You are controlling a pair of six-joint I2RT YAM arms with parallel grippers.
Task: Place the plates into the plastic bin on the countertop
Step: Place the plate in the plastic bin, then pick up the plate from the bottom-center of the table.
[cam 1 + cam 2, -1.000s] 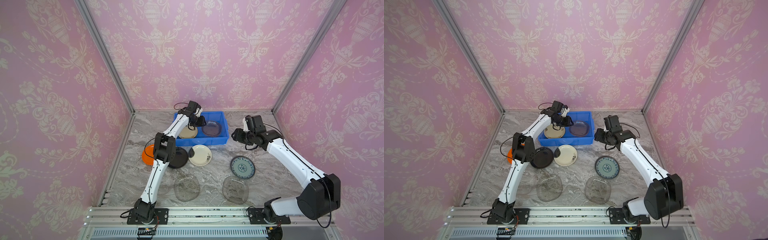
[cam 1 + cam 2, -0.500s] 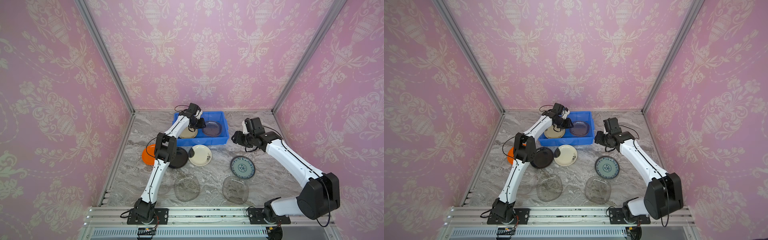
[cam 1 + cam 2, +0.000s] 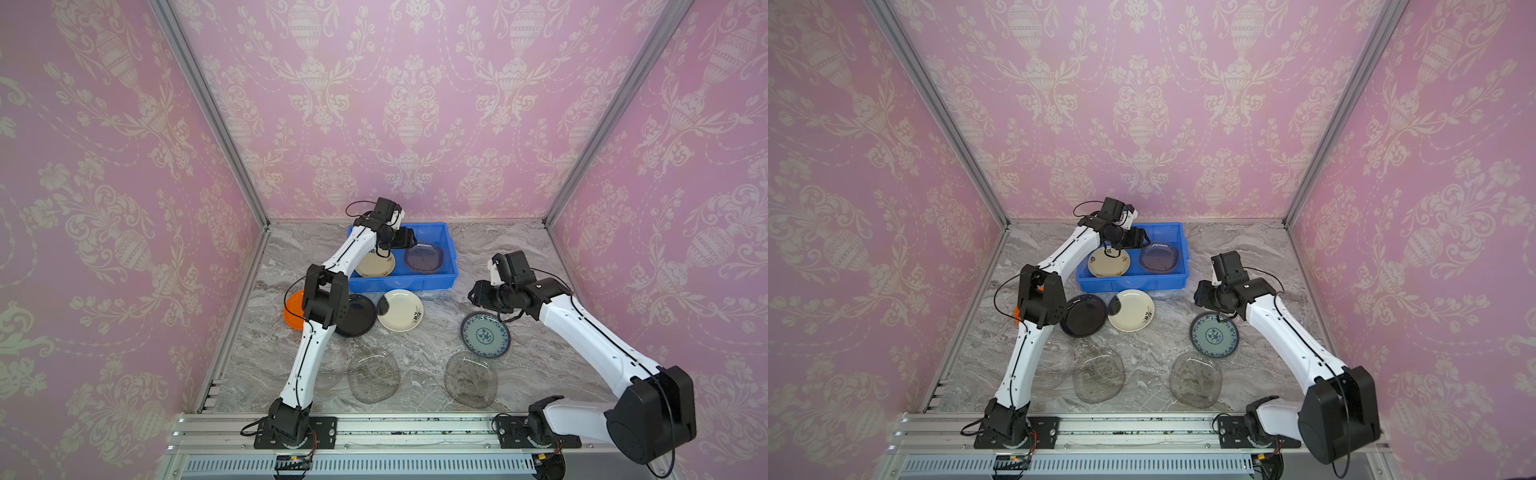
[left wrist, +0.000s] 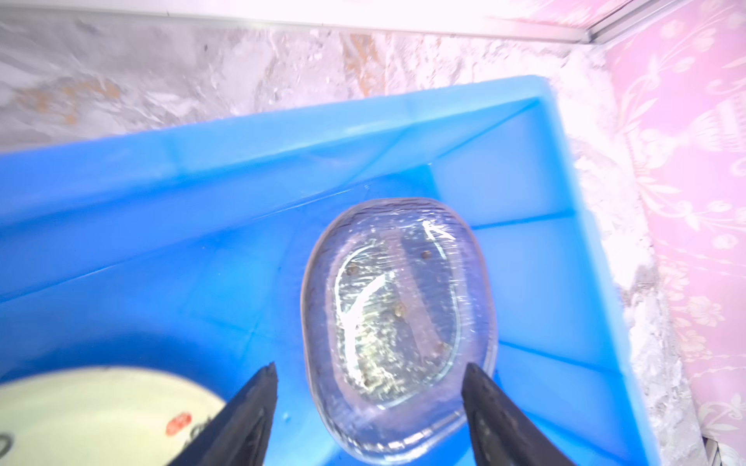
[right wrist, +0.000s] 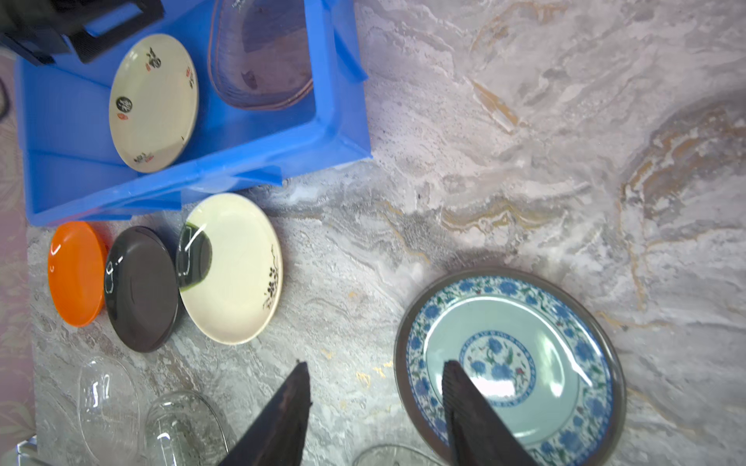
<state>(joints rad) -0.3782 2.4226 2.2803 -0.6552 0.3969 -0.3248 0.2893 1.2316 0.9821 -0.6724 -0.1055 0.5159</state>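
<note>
Top views: high, in front, overlooking my whole scene.
My wrists: close, downward; both share the bright blue rectangular plastic bin.

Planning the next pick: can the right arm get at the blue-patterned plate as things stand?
Probably yes. The right gripper hangs open astride the rim of the blue-patterned plate. Nothing lies on the plate or stands between the two.

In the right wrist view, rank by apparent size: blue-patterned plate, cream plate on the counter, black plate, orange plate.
1. blue-patterned plate, though it is nearest the camera, which may exaggerate it
2. cream plate
3. black plate
4. orange plate
</note>
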